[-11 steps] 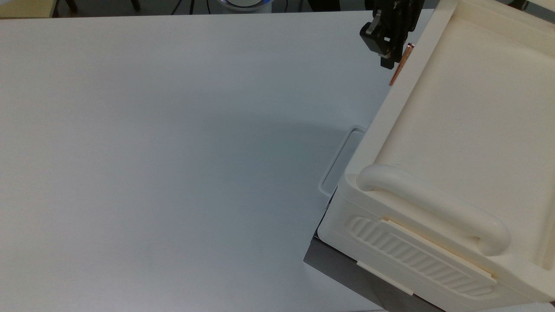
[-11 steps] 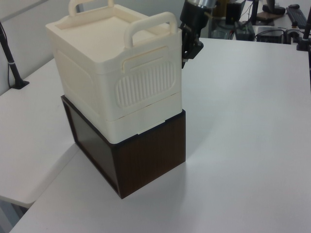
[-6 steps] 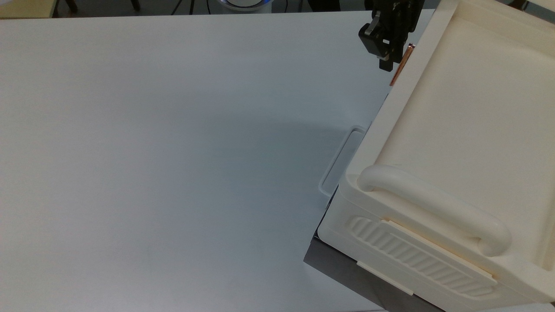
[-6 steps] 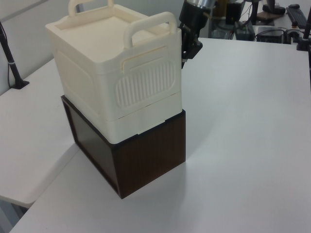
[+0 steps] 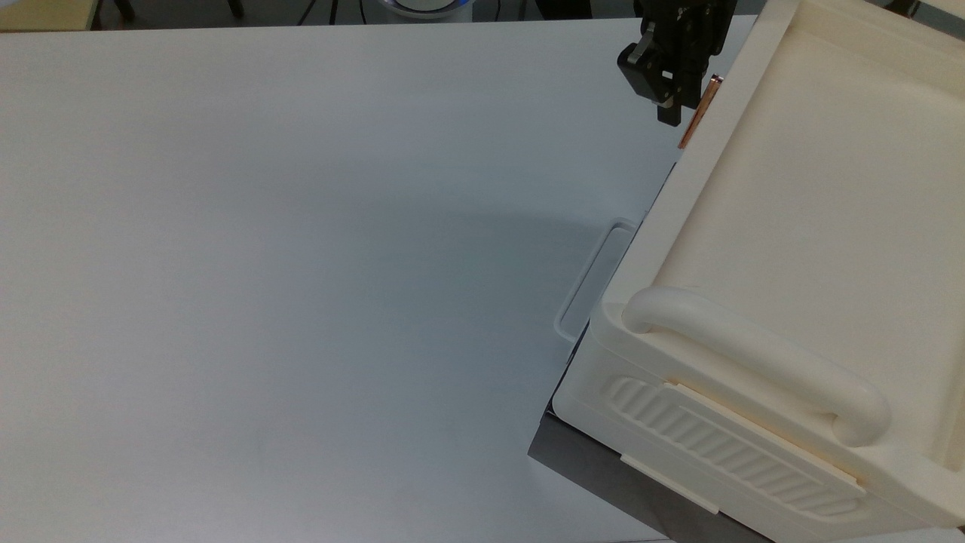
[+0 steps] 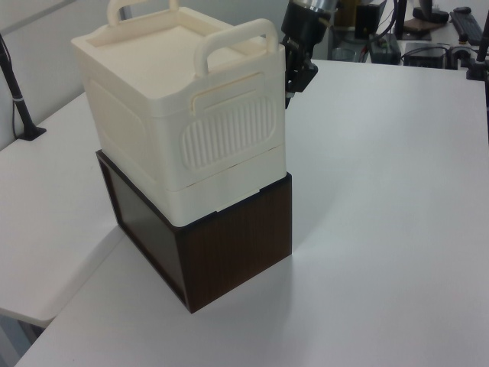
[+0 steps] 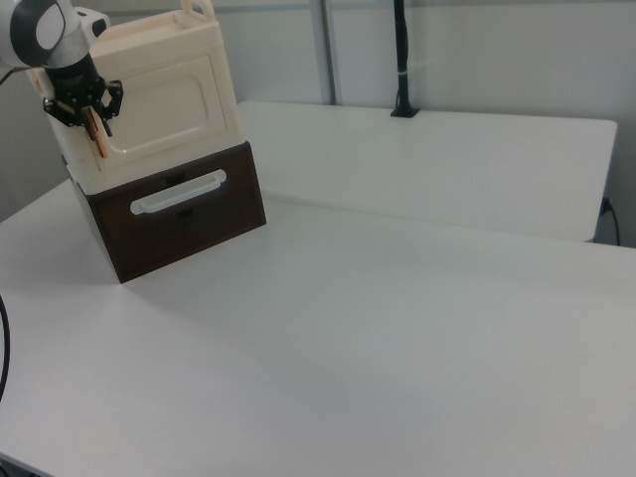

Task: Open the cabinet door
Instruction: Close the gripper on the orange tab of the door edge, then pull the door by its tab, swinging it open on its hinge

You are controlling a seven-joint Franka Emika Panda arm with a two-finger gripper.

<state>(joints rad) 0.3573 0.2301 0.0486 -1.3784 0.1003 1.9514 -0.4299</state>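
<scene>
- A cream cabinet (image 7: 149, 89) sits on a dark brown base unit (image 7: 179, 214) on a white desk (image 7: 397, 328).
- The cabinet door (image 7: 164, 109), a cream panel with a recessed inset, faces the right view's camera — it looks barely cracked, if at all.
- Its copper handle (image 5: 697, 111) stands upright at the door's edge, on the right view's left.
- The black tool (image 5: 673, 84) is at that handle; its fingers appear part open around the bar.
- The arm reaches down from above and behind the cabinet, wrist angled toward the door edge.
- Risk, as a judgement: the thin bar could slip free if the pull strays from the door's arc — or the light cabinet might drag along its base.
</scene>
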